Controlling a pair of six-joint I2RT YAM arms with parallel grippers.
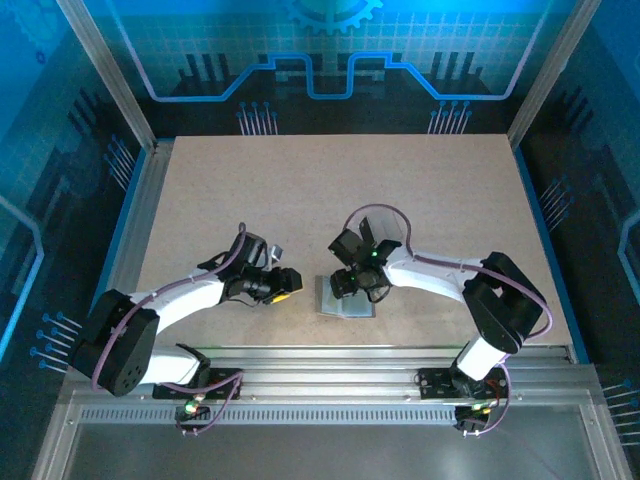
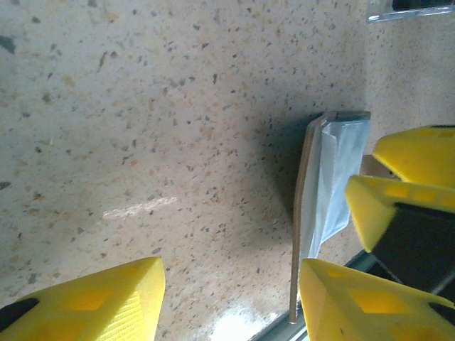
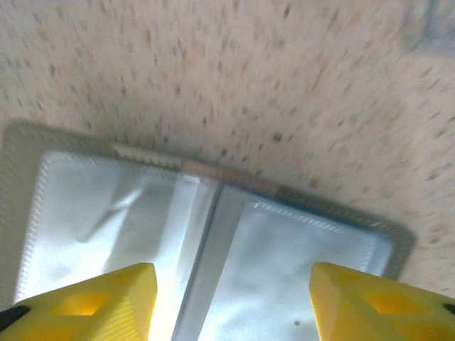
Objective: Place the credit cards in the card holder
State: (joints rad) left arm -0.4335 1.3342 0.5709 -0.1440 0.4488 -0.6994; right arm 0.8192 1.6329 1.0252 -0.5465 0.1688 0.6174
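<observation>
The card holder (image 1: 346, 305) lies open on the table near the front edge, two silver panels with a fold down the middle (image 3: 106, 213). My right gripper (image 1: 353, 282) hovers right above it, open, with its yellow fingertips (image 3: 231, 302) spread over both panels and nothing between them. My left gripper (image 1: 284, 285) is just left of the holder, also open; bare table shows between its fingers (image 2: 231, 302). In the left wrist view the card holder (image 2: 334, 170) is seen edge-on, its near panel raised, with the right gripper's yellow fingers (image 2: 416, 153) beyond it. The credit cards are out of view.
A small clear plastic box (image 1: 274, 248) sits behind the right gripper, and its edge (image 2: 409, 11) shows at the top right of the left wrist view. The aluminium rail (image 1: 400, 352) runs along the table's front edge just below the holder. Open tabletop (image 1: 330, 190) stretches toward the back.
</observation>
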